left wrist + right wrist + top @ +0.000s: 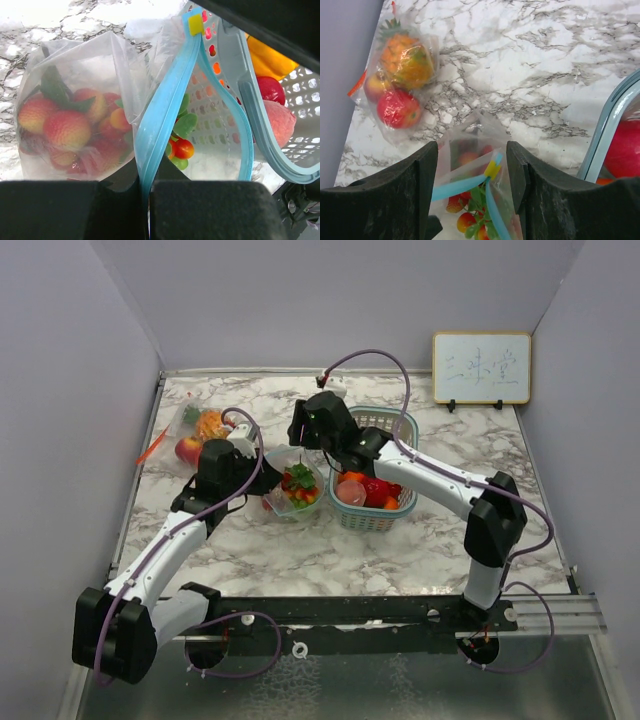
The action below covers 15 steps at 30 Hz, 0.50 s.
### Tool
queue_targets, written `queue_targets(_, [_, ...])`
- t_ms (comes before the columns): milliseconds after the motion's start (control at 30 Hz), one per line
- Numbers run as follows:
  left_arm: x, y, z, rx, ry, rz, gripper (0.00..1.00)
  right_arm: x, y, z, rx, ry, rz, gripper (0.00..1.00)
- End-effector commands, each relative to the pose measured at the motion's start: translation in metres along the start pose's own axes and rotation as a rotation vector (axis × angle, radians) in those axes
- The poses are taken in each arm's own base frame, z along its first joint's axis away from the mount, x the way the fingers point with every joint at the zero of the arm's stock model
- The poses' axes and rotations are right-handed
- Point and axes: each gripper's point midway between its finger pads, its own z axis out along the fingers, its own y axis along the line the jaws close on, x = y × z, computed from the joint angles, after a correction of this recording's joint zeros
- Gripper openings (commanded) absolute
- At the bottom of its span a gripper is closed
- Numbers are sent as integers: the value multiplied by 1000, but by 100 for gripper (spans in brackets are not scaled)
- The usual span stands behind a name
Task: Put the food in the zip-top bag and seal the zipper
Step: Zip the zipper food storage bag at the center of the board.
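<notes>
White marble-patterned desk (420, 540) seen from above, with two robot arms reaching in from its near edge. Near the middle, a clear zip-top bag (296, 488) stands with its mouth upward. It holds toy food: red-and-yellow strawberries (65, 127), green leaves (55, 87) and small red and green pieces (181, 150).

The left gripper (148, 200) is pressed together on the bag's blue zipper strip (162, 115), pinching it on one side of the mouth. The two sides of the zipper are apart, so the mouth is open. They meet at a yellow slider (492, 169) at the far end.

The right gripper (472, 152) hovers above that slider with its fingers spread, one on each side. As far as its wrist view shows, it touches neither the slider nor the bag.

Just beside the bag, on the right, a teal mesh basket (372, 518) holds more food: a yellow pepper (270, 60), a red piece (272, 89) and a pink peach (280, 122).

Toward the far left corner lies a second clear bag (390, 134) with an orange fruit (405, 60) and a red apple-like fruit (397, 109) inside. A small whiteboard (481, 367) stands at the far right edge.
</notes>
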Motion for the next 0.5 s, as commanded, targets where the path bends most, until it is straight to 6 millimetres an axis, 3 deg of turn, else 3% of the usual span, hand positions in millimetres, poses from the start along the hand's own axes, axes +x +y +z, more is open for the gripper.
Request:
queue_targets(0, [-8,-13,-3,62,-34,12,0,4,-5,21,-1,21,50,57])
queue_targets(133, [-9,-14,-4,64,-41,17,0,15,-6,28,1,55,50,56])
queue_targets(333, [-10,-15,1,74,-40,6,0,27,-1,21,-54,95,72,54])
queue_targets(467, [-10,-13,3,68,-39,5,0,34,9,17,-114,129,72,45])
